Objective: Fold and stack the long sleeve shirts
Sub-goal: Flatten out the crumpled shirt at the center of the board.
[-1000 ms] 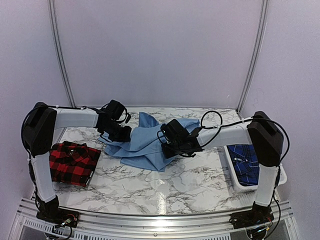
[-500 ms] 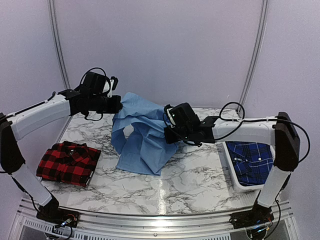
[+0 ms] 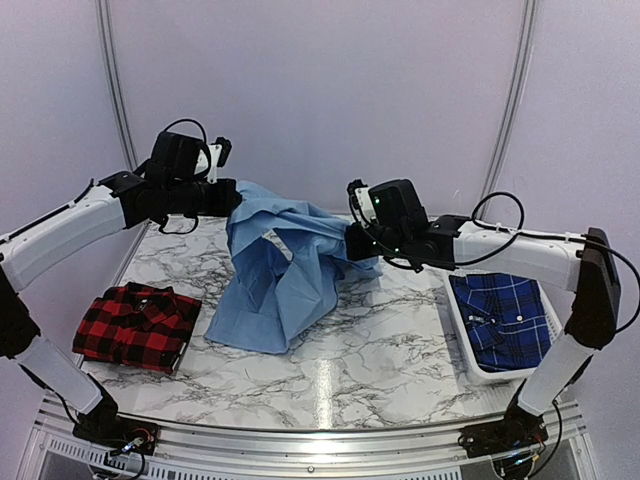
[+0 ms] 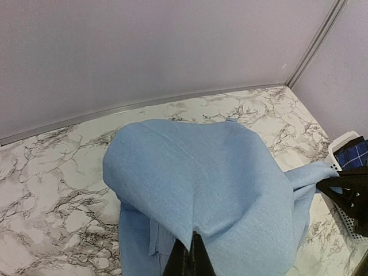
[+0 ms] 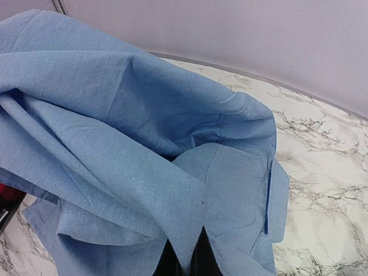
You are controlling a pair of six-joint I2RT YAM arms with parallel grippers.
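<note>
The light blue shirt (image 3: 282, 270) hangs stretched between both arms above the marble table, its lower part draping down onto the tabletop (image 3: 330, 385). My left gripper (image 3: 232, 197) is shut on the shirt's left edge, with cloth (image 4: 218, 184) spilling over its fingers. My right gripper (image 3: 352, 243) is shut on the right edge, a fold (image 5: 144, 172) pinched between its fingers. The red-and-black check shirt (image 3: 137, 326) lies folded at the left. The dark blue plaid shirt (image 3: 502, 318) lies in a white bin on the right.
The white bin (image 3: 462, 340) stands at the table's right edge, under the right arm. Pale walls enclose the back and sides. Bare marble shows in front of the hanging shirt.
Both grippers have lifted the light blue shirt off the table and drawn apart, the left up and left, the right up and right. The cloth now hangs spread between them.
</note>
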